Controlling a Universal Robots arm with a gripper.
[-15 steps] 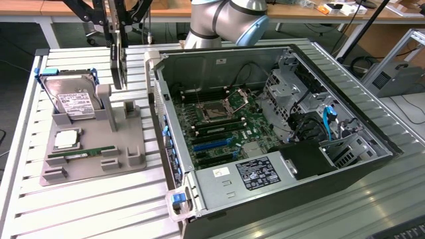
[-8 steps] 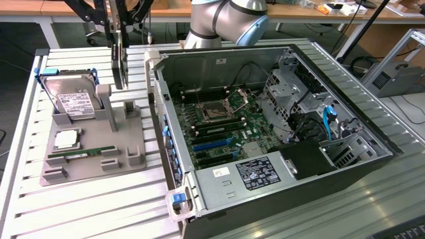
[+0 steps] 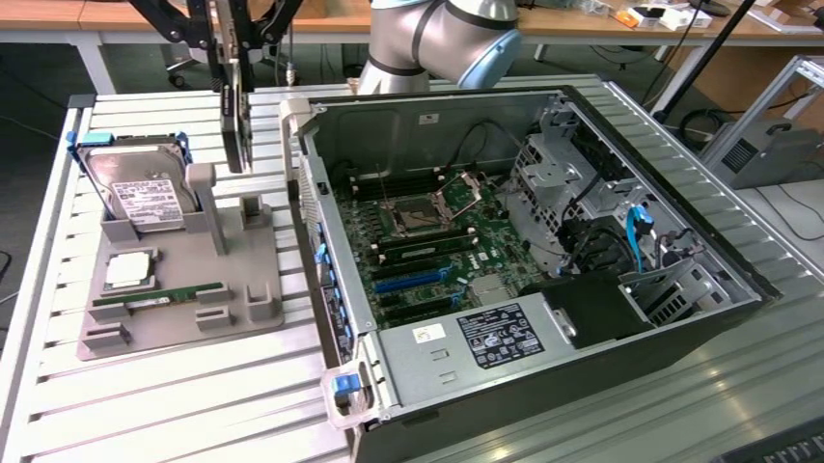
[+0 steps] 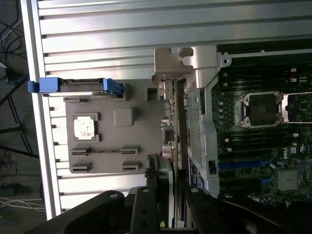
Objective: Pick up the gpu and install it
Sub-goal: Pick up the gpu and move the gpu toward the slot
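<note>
The gpu [image 3: 234, 106] is a thin dark card with a silvery metal bracket, hanging upright and edge-on at the back of the grey fixture [image 3: 180, 309]. Its lower edge is well above the table, clear of the fixture's tall stand [image 3: 242, 193]. My gripper [image 3: 234, 53] comes down from above, shut on the card's upper part. In the wrist view the gpu [image 4: 176, 112] runs between my black fingers [image 4: 146, 204], its bracket [image 4: 171, 61] at the far end, and my gripper [image 4: 170, 190] clamps it. The open computer case [image 3: 304, 174] lies just to the exterior view's right.
On the fixture sit a silver hard drive [image 3: 139, 188] in a blue carrier, a square chip [image 3: 129, 270] and a green memory stick [image 3: 157, 297]. Inside the case are the motherboard [image 3: 425, 241], a power supply [image 3: 477, 338] and drive cages [image 3: 566, 174]. The slatted table [image 3: 168, 405] lies beneath everything.
</note>
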